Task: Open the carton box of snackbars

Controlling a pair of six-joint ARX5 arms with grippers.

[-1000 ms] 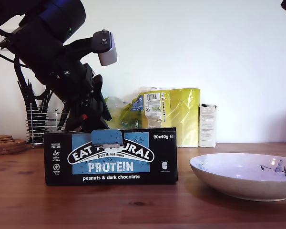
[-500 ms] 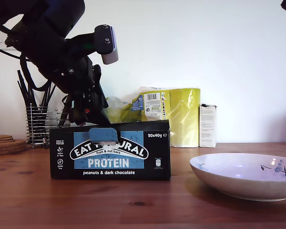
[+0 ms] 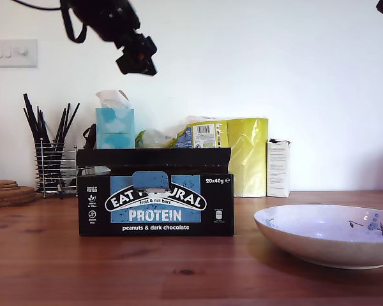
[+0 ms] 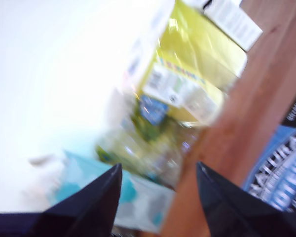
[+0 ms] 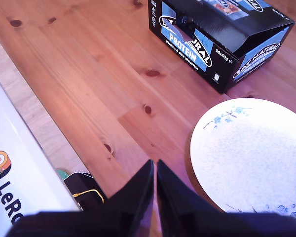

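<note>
You see the carton box [image 3: 155,201] standing on the wooden table [image 3: 115,268], toward the exterior view's left of centre, its blue front panel facing the camera. Its lid [image 3: 153,157] is lifted off the front edge and sits roughly level above the body, with a dark gap showing beneath it. In the second wrist view the carton box [image 5: 212,34] has its lid raised, and the picture and logo at the frame's edge are printed on the lid's top; the inside isn't seen.

To the exterior view's right of the box, a white bowl [image 3: 329,233] with a small blue flower pattern rests on the table, and nothing shows in it. Behind the box stand a light-blue tissue box [image 3: 115,127] with a tissue poking out, a yellow package [image 3: 233,153] and a small white carton [image 3: 278,167]. A wire holder [image 3: 54,167] at the exterior view's left holds dark utensils.

My first gripper [image 4: 158,197] has its fingers [image 4: 96,197] spread well apart, with nothing between them; its view is blurred, looking toward the yellow package and tissue box. In the exterior view it hangs high at the upper left, well clear of the box. My second gripper [image 5: 154,187] has its fingers [image 5: 135,192] pressed together, holding nothing, above bare table beside the bowl.
</note>
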